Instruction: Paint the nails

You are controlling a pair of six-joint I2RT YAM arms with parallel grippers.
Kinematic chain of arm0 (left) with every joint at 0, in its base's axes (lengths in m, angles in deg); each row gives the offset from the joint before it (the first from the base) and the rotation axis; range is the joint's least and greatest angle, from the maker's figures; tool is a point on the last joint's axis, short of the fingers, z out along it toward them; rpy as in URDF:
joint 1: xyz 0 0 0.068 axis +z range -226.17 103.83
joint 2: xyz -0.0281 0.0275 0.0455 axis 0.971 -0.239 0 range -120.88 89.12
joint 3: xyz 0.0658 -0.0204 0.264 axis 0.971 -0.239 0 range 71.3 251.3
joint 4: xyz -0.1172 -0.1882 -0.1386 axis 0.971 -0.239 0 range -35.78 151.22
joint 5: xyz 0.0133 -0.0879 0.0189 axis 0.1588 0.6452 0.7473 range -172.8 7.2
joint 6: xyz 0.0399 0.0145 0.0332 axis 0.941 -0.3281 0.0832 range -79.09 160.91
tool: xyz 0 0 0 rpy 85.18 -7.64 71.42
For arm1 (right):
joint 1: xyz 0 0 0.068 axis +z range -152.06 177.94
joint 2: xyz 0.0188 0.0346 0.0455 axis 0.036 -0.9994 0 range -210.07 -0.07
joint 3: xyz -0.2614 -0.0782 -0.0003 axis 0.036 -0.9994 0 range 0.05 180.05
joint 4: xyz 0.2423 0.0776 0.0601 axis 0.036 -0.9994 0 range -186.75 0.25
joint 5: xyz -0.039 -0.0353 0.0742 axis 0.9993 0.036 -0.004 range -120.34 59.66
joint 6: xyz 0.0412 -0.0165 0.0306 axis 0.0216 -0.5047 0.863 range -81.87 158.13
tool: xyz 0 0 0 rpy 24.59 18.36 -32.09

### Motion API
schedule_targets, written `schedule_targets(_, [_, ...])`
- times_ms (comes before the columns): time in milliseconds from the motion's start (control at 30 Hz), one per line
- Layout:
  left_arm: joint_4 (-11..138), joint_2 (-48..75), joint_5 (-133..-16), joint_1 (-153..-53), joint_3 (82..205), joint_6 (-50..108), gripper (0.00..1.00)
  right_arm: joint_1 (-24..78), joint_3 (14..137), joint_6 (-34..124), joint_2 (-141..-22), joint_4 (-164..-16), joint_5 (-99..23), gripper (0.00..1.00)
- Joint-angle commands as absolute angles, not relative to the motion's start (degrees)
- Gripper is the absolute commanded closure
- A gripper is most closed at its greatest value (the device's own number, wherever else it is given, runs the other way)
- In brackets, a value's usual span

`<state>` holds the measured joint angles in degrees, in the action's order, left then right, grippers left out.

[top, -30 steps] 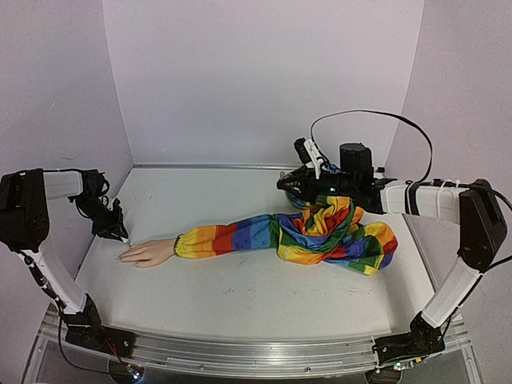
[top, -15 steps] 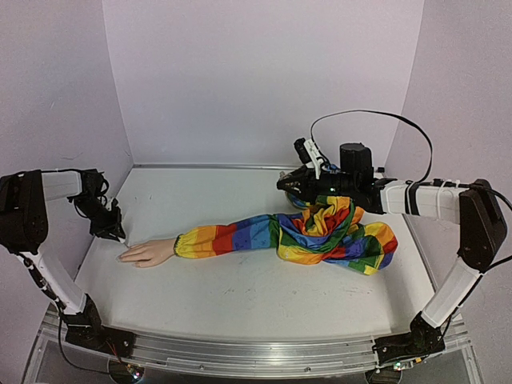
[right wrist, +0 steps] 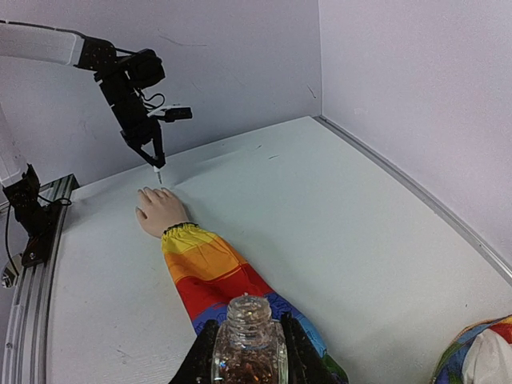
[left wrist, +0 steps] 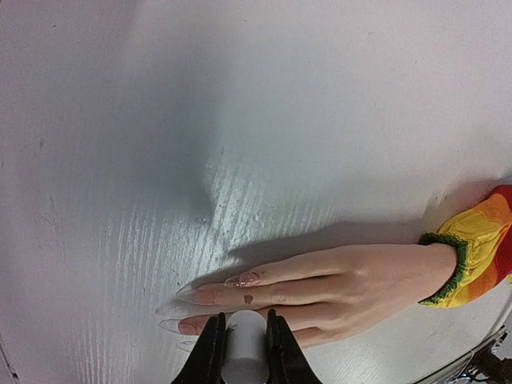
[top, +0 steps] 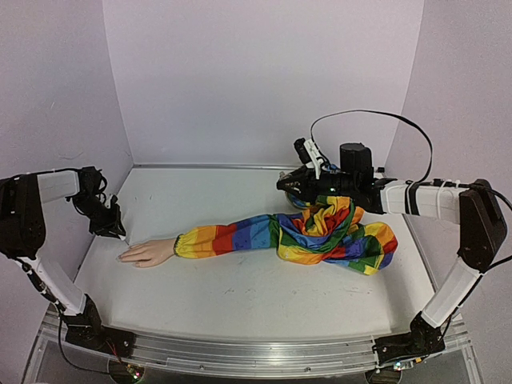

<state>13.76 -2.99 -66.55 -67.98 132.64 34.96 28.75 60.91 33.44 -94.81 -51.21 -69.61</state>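
Note:
The pale mannequin hand (top: 148,253) lies flat at the left of the table, at the end of a rainbow-striped sleeve (top: 240,234). In the left wrist view its long nails (left wrist: 244,279) point left; one carries glittery polish. My left gripper (left wrist: 242,324) is shut on a white brush cap (left wrist: 244,352), just above the fingers. From the right wrist view the thin brush tip (right wrist: 159,174) hangs over the fingertips of the hand (right wrist: 160,210). My right gripper (right wrist: 249,330) is shut on an uncapped clear glass bottle (right wrist: 249,356) of glitter polish, held over the bunched sleeve (top: 344,232).
Lilac walls close the table on the left, back and right. A black cable (top: 376,120) loops above the right arm. A metal rail (top: 256,356) runs along the near edge. The left arm (top: 56,188) stands close to the left wall.
The left arm has shifted very slightly toward the left wall, with the brush still over the fingertips. The right arm and bottle have not moved.

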Motion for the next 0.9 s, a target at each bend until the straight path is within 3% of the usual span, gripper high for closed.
schedule_targets(0, [14.6,-3.6,-64.7,-68.2,133.2,35.4,1.00,28.5,63.5,33.4,-94.2,-48.9,-71.1,1.00])
schedule_targets(867, [14.8,-5.2,-65.1,-68.2,134.3,34.6,1.00,28.5,63.2,33.2,-94.2,-48.9,-71.2,1.00])
